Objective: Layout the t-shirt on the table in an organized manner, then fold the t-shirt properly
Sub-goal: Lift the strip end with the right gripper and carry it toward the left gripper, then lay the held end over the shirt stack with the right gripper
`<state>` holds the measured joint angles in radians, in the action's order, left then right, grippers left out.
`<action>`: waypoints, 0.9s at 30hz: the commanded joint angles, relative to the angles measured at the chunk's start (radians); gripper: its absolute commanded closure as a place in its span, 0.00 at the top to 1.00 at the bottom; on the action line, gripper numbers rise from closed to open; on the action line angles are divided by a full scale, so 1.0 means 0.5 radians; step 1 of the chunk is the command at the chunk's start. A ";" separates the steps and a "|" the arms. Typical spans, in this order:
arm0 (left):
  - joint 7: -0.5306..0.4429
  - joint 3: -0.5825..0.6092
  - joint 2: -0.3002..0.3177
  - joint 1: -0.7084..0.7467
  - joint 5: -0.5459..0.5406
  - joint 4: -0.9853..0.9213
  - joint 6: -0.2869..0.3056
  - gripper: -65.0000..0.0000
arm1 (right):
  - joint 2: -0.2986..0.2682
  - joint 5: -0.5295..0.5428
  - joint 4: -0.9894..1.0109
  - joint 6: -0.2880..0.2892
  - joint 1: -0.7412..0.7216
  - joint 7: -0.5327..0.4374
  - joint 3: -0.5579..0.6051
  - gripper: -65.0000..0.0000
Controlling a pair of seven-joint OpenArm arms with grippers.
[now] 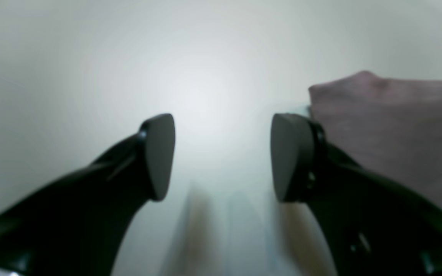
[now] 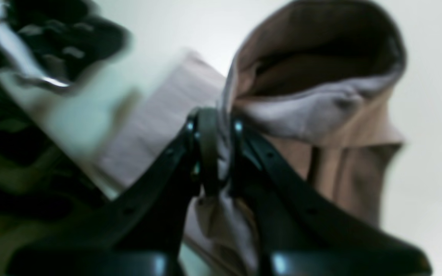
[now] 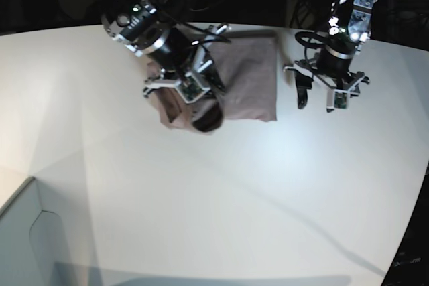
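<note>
Base view, L to R: right end effector [image 3: 190,84] is clamped on a bunched edge of the t-shirt [image 3: 249,78], lifting it off the bench [image 3: 214,192]. Risk: cloth is pinched thin, so it could slip out or drag the flat part into creases. Left end effector [image 3: 320,95] hangs w/ jaws apart, empty, just beside the shirt's edge, not touching.
</note>
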<state>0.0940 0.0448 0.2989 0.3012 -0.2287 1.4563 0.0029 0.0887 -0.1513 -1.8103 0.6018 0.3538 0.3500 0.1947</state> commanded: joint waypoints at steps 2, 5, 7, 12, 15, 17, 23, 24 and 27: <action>-0.058 -0.070 0.014 0.047 -0.004 0.109 0.005 0.59 | 0.005 0.025 0.056 0.004 -0.046 -0.051 0.075 0.00; -0.058 -0.125 0.014 0.123 -0.186 0.142 0.005 0.59 | 0.005 0.025 0.213 0.004 -0.120 -0.051 0.167 0.00; -0.055 -0.128 0.033 0.151 -0.360 0.130 0.005 0.59 | 0.002 0.025 0.268 0.004 -0.157 -0.051 0.198 0.00; -0.055 -0.085 0.054 0.148 -0.655 -0.030 0.005 0.58 | 0.002 0.025 0.253 0.004 -0.166 -0.051 0.315 0.00; -0.055 0.022 0.064 0.102 -0.716 -0.057 0.005 0.54 | 0.002 0.025 0.216 0.004 -0.166 -0.051 0.398 0.00; -0.055 0.078 0.054 0.071 -0.723 -0.060 0.005 0.42 | -0.016 0.025 0.219 0.004 -0.194 -0.051 0.447 0.00; -0.055 0.194 0.042 -0.030 -0.726 -0.134 0.002 0.00 | -0.022 0.025 0.363 0.004 -0.329 -0.051 0.566 0.00; -0.055 0.203 0.042 -0.039 -0.726 -0.155 0.002 0.00 | -0.019 0.025 0.388 0.004 -0.344 -0.051 0.569 0.00; -0.055 0.228 0.042 -0.055 -0.726 -0.217 0.002 0.01 | -0.013 0.025 0.483 0.004 -0.415 -0.051 0.579 0.00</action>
<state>0.0929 0.1600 0.3138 0.2817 -0.5896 1.3350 -0.0002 0.0696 -0.1535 -1.5505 0.6018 0.1593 0.3557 0.4812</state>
